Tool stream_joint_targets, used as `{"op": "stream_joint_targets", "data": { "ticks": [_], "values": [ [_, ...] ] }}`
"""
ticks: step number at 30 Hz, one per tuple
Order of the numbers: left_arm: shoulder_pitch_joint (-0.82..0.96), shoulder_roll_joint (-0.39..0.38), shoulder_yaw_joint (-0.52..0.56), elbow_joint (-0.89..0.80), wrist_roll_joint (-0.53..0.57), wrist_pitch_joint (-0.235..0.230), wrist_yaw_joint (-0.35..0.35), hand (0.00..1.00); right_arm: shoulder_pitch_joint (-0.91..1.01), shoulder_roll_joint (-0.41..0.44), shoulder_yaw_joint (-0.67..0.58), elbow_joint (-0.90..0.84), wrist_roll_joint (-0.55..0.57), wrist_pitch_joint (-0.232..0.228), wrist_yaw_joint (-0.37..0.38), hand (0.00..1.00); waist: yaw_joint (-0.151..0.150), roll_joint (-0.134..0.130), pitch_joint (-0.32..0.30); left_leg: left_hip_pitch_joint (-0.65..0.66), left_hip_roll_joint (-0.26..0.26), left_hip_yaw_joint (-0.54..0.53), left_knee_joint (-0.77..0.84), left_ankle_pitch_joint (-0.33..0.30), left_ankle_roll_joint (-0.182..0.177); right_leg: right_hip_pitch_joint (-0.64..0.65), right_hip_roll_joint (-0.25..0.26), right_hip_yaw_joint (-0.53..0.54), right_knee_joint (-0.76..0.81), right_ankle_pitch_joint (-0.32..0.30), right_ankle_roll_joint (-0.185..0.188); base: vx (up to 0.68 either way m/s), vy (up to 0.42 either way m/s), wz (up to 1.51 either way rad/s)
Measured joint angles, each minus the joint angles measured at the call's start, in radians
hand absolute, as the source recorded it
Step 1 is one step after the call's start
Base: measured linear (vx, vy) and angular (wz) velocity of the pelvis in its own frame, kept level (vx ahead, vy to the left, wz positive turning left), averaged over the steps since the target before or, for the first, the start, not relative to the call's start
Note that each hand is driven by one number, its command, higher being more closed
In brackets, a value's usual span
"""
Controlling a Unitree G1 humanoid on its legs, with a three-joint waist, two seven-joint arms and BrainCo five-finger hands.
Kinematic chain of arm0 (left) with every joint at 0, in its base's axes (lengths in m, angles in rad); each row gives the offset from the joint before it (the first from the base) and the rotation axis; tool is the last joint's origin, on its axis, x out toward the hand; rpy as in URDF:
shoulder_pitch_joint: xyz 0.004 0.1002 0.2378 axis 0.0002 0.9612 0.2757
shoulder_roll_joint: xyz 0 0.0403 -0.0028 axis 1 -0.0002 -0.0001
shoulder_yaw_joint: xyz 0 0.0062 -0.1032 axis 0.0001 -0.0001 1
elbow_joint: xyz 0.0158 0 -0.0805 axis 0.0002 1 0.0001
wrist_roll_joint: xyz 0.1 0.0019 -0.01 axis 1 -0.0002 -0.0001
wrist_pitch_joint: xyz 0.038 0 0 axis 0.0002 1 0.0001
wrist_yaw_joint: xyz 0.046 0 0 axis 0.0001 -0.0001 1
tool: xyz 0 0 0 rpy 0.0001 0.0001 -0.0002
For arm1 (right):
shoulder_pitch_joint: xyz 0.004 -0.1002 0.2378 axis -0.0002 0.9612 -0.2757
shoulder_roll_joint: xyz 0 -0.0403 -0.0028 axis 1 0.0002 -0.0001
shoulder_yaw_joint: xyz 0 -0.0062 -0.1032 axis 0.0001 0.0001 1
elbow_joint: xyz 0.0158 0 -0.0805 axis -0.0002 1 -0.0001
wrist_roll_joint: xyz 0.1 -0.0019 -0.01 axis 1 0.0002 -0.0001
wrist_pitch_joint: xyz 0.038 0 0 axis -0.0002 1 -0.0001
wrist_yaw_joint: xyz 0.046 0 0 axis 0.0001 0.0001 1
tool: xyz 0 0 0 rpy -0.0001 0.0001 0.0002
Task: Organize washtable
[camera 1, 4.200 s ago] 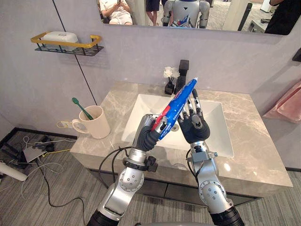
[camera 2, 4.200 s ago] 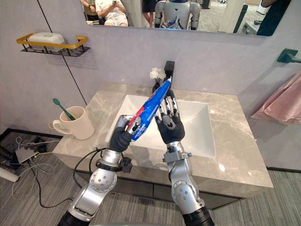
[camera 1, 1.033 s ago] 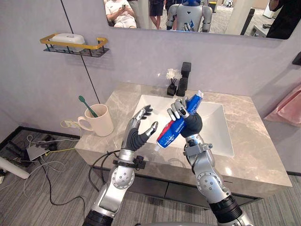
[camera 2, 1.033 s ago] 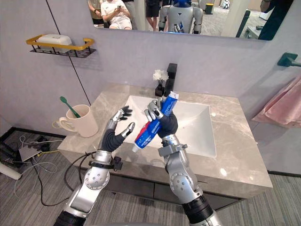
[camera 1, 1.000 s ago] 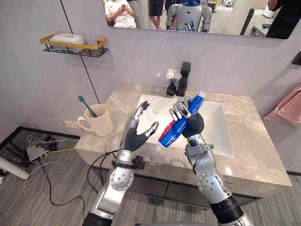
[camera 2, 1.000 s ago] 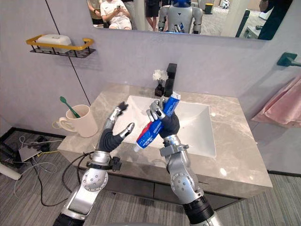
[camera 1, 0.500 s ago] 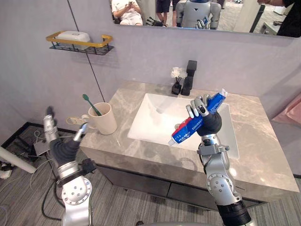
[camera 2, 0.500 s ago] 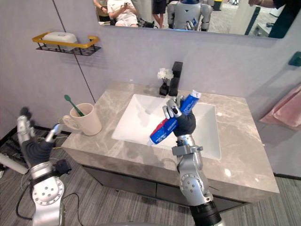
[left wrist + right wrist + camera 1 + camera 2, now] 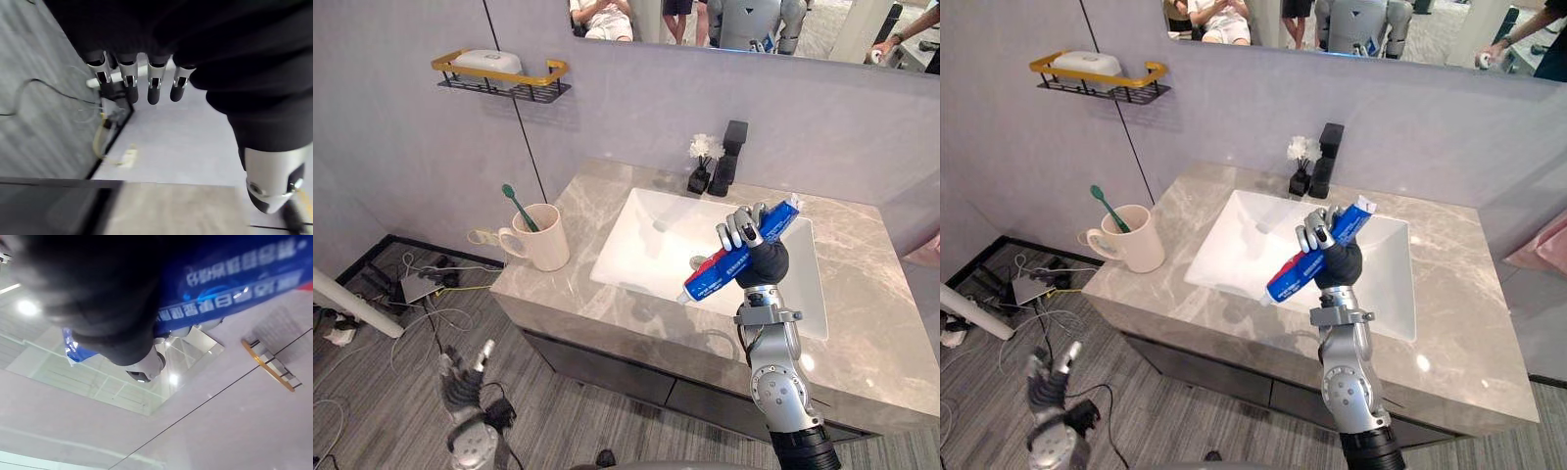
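Observation:
A blue and red toothpaste tube [image 9: 726,268] is held slanted above the front of the white sink [image 9: 651,220], with my right hand [image 9: 762,258] shut on its middle. In the right wrist view the tube [image 9: 234,284] runs across the curled hand. My left hand [image 9: 460,384] hangs low beside the counter, a little below its top, open with straight fingers [image 9: 139,83] and holding nothing. A cream mug [image 9: 546,238] with a green toothbrush [image 9: 516,203] in it stands on the left end of the marble counter [image 9: 867,313].
A black faucet [image 9: 732,149] and a small vase of white flowers [image 9: 702,164] stand behind the sink. A gold-railed wall shelf [image 9: 501,76] holds a white soap box. A pink towel [image 9: 1545,245] hangs at the right. Cables lie on the floor at the left.
My left hand has dropped from beside the mug to a little below the counter top. The right hand still holds the tube over the sink. The camera has shifted.

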Motion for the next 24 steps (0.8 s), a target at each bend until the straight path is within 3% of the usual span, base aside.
{"op": "stream_joint_targets", "data": {
  "ticks": [8,24],
  "values": [
    [-0.001,0.021,-0.144,0.202,0.046,0.009,-0.066,0.00,0.005,-0.009,0.003,0.007,-0.018,-0.002,0.020,1.00,0.002,-0.005,0.004,0.000,-0.002,-0.006,0.000,0.000,0.000,0.000,-0.010,-0.005,0.010,-0.004,0.000,-0.04,0.000,0.03],
    [-0.077,0.087,-0.304,0.306,0.114,0.002,-0.115,0.00,-0.086,-0.021,0.008,0.024,-0.141,-0.016,-0.007,1.00,0.003,-0.026,0.006,-0.016,0.005,-0.031,0.000,0.005,-0.004,0.005,-0.001,-0.026,0.000,-0.003,0.000,-0.01,-0.012,0.03]
  ]
}}
